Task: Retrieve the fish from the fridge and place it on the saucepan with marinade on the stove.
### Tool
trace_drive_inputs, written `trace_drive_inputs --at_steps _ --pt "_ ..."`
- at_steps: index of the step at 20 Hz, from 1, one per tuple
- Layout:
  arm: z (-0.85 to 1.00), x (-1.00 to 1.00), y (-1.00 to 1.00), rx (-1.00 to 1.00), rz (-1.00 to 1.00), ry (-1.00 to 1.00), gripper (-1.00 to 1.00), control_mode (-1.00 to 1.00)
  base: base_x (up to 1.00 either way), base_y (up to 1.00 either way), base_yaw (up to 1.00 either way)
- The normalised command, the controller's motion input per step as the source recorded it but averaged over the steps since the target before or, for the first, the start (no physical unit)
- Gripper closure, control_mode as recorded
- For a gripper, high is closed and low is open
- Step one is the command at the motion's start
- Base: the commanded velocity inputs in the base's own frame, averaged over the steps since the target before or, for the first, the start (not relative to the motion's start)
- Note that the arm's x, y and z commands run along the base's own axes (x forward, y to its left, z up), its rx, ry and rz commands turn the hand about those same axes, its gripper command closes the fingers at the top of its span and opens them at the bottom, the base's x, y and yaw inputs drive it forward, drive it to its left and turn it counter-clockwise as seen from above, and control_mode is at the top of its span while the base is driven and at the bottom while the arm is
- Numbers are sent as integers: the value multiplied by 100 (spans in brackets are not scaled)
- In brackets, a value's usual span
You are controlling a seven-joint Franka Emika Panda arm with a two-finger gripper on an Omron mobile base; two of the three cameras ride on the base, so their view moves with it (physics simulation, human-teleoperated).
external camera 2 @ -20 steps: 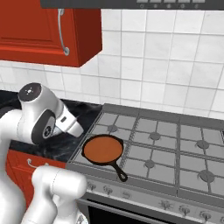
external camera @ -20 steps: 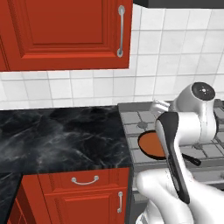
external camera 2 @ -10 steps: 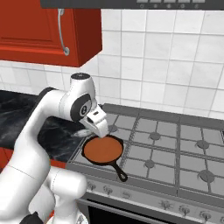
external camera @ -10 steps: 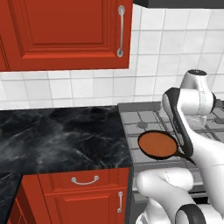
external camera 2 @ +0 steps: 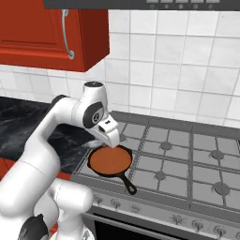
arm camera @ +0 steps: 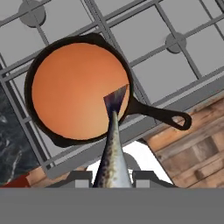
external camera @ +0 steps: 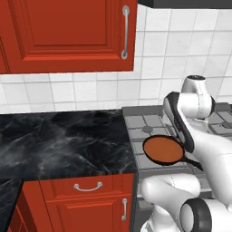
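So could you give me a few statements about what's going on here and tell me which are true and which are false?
1. The gripper holds a fish. True.
2. The fish already lies flat in the saucepan. False: it hangs above it, tail towards the marinade.
3. The saucepan sits on the stove. True.
4. The saucepan is filled with water. False: its inside is orange-brown.
5. The black counter is left of the stove in the left base view. True.
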Motion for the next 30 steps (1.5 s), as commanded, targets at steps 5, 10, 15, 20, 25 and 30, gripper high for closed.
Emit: trace_drive_inputs --at_steps 5,10,15,20,25,30 --pt "-60 24 1 0 0 -8 100 -100 0 0 0" --pt "-42 41 1 0 0 -12 100 -100 0 0 0" --pt "-29 49 0 0 0 -15 100 -100 0 0 0" --pt "-26 36 0 0 0 -10 100 -100 0 0 0" --pt "-22 14 0 0 0 0 100 -100 0 0 0" --pt "-27 6 0 0 0 0 100 -100 0 0 0"
